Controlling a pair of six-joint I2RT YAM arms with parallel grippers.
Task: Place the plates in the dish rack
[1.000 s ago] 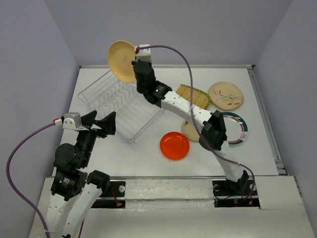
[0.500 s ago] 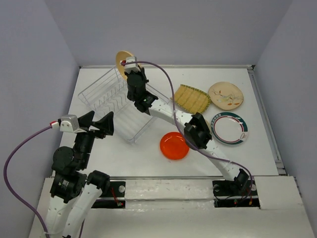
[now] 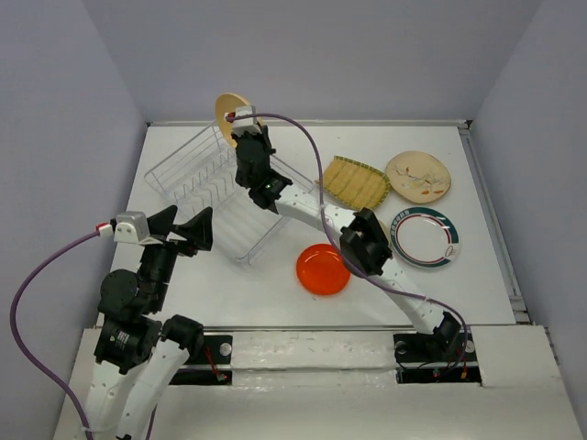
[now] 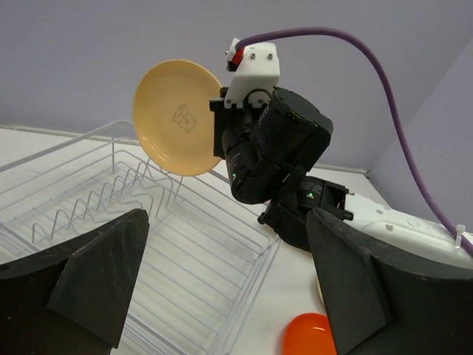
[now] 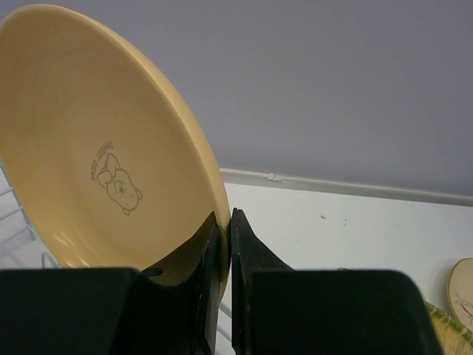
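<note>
1. Right claw [image 5: 225, 222]: my two matte black fingers are clenched on the rim of the peach plate [image 5: 96, 148], one pad against each face.
2. Peach plate: round and glossy, with a shallow smooth well and a small printed animal figure with lettering at its centre. I hold it upright, on edge, above the far corner of the rack [image 3: 215, 197].
3. Rack: a rectangular basket of thin clear wire. A row of upright looped tines runs along its floor.
4. Left claw [image 3: 188, 229]: released, its black wedge-shaped fingers spread wide and grasping nothing. It hovers just beside the rack's near left side.
5. Lying flat on the white table [image 3: 257, 293], right of the rack:
   - a squarish ribbed yellow plate [image 3: 356, 181];
   - a cream plate [image 3: 418, 176] with painted marks;
   - a white plate [image 3: 424, 237] with a dark green rim;
   - a small glossy red plate [image 3: 322, 269].
6. Hard to make out:
   - The lettering on the peach plate is too small to read.
   - My fingers cut off its lower edge in the right wrist view.
   - I cannot tell whether its rim touches the rack wire.
   - My right arm covers the rack's right corner and part of the table between the red and white plates.
</note>
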